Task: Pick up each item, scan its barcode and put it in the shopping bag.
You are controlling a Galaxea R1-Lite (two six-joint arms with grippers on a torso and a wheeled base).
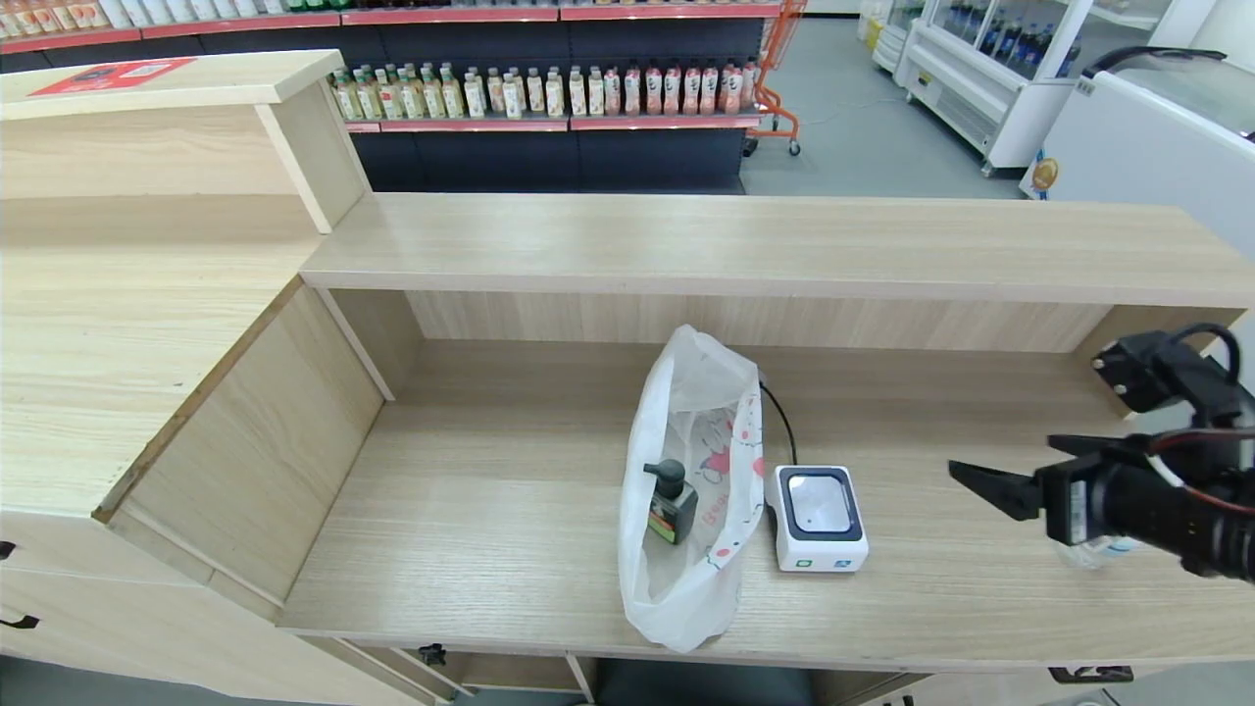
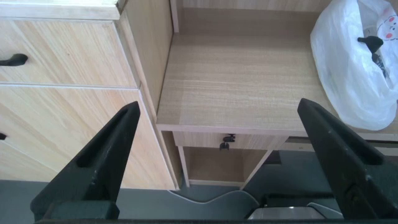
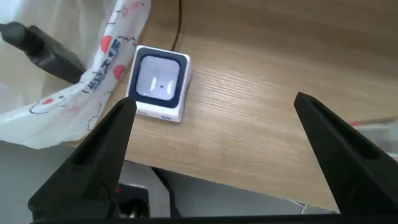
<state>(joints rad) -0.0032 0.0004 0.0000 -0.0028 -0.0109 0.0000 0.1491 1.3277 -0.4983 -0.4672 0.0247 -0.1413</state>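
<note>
wooden counter [image 1: 471, 490], shelves of bottles [image 1: 549, 93], white freezer [image 1: 1147, 147], drawer fronts [image 2: 62, 59]

Wooden counter [image 1: 471, 510]: white shopping bag [image 1: 677, 598] lying mid-counter, scanner [image 1: 819, 510] just beside it.

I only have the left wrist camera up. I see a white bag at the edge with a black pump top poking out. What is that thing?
Observer: It's a dark pump bottle with a coloured label, sitting inside the shopping bag.
Operator: Where's the scanner?
Observer: The scanner sits on the counter right beside the bag, on the robot's right of it, with its window facing up.
Operator: And the other arm?
Observer: The right gripper is open and empty, and hovers over the counter to the right of the scanner.
</note>
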